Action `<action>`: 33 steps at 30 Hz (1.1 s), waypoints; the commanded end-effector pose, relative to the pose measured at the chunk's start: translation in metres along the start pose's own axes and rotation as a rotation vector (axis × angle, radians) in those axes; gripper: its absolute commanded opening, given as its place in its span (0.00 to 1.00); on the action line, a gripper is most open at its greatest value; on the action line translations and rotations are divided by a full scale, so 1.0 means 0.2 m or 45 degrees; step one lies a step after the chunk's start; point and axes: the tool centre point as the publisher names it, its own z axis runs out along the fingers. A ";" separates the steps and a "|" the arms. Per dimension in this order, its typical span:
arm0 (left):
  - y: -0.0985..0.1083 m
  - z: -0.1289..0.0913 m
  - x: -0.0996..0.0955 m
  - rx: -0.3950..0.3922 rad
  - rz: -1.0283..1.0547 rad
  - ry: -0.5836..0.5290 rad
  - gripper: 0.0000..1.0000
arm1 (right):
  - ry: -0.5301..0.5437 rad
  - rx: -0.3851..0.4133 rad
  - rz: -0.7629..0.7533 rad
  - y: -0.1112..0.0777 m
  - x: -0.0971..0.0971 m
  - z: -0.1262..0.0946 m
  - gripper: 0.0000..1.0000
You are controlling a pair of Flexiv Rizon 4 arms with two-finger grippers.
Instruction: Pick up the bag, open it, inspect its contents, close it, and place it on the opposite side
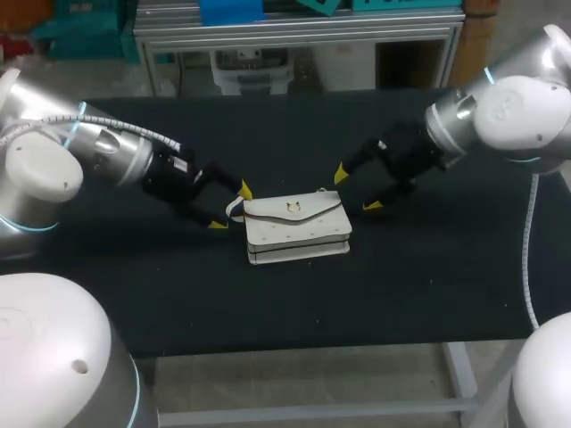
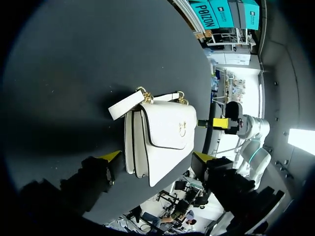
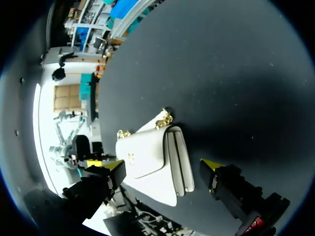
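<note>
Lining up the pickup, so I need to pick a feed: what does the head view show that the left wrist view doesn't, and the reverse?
Only head view: the right gripper whole, open like the left gripper, at opposite ends of the bag. Only left wrist view: the second of the gold rings joining the strap to it. Both: the flap closed, the bag lying on the black table.

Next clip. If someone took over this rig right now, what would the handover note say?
Bag: white, near the middle of the black table, flap shut, strap loose at the end nearest the left arm.
Left hand: open at the strap end, gripping nothing.
Right hand: open at the other end, gripping nothing.
Done: nothing that shows; bag not lifted.
Left: pick up, open, inspect, close, place on the opposite side.
</note>
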 end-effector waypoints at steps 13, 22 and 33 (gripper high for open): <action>-0.09 0.11 -0.07 -0.024 -0.013 0.146 0.65 | 0.200 0.156 -0.022 0.07 0.02 0.22 0.97; -0.13 0.12 -0.08 -0.004 -0.016 0.166 0.49 | 0.260 0.197 -0.044 0.09 0.04 0.24 0.49; -0.13 0.12 -0.07 -0.007 -0.018 0.170 0.47 | 0.269 0.227 -0.095 0.04 0.07 0.21 0.54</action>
